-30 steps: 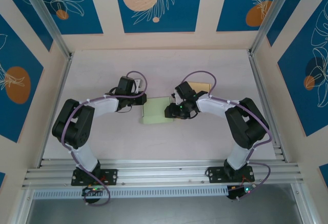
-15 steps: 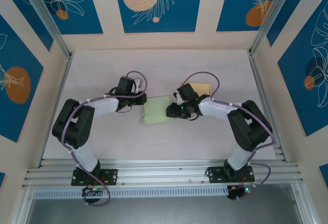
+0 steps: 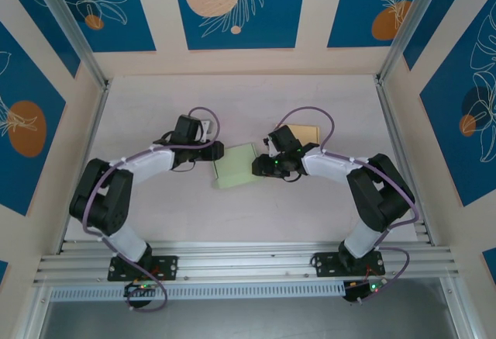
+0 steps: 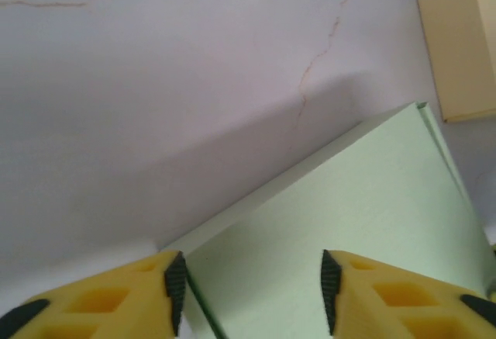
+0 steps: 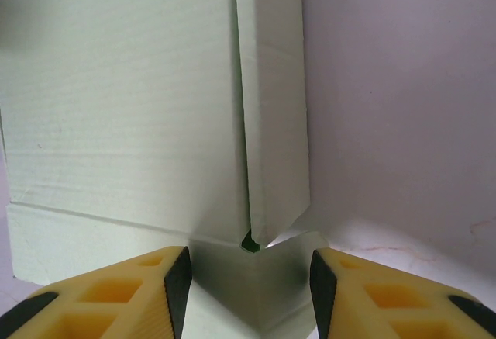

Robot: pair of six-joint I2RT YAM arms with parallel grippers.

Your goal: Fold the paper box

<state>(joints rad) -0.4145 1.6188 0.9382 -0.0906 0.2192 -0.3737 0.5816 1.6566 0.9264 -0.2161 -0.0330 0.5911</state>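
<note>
— On the surface, where do we find the pale green paper box?
— Lying flat between our arms.
— Our pincers?
— Left pincer is parted at the box's left edge. Right pincer is parted over a folded flap. We grip nothing.

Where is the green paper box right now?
In the top view, the green paper box lies between the left hand and the right hand, with a tan cardboard piece behind it to the right.
</note>
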